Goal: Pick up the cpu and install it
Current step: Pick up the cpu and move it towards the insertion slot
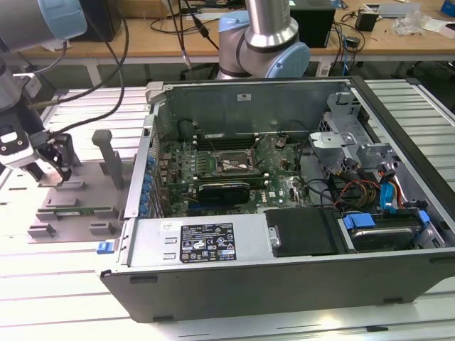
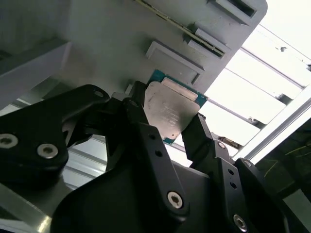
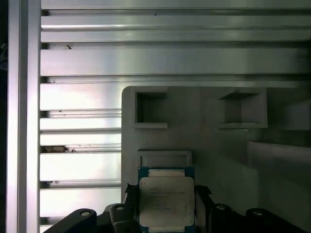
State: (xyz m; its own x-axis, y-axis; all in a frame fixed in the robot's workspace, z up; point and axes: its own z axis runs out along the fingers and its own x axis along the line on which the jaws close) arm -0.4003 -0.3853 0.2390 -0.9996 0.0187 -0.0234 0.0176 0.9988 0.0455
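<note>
The cpu [image 2: 172,111], a small square chip with a pale silver top and a teal edge, sits between the two black fingers of my gripper [image 2: 167,112], which press on its opposite edges. The first wrist view has the cpu [image 3: 166,201] in the gripper [image 3: 166,192] just over the grey fixture plate [image 3: 204,141], beside a small raised frame. In the exterior view my gripper [image 1: 60,174] is low over the fixture plate [image 1: 78,206] at the exterior view's left. The dark cpu socket [image 1: 231,163] lies on the motherboard inside the open computer case [image 1: 234,245].
Upright grey blocks [image 1: 110,156] stand on the fixture plate next to my gripper. The case's side wall [image 1: 146,163] rises between the plate and the motherboard. A second arm's base [image 1: 263,35] stands behind the case. Slatted aluminium table [image 3: 77,97] surrounds the plate.
</note>
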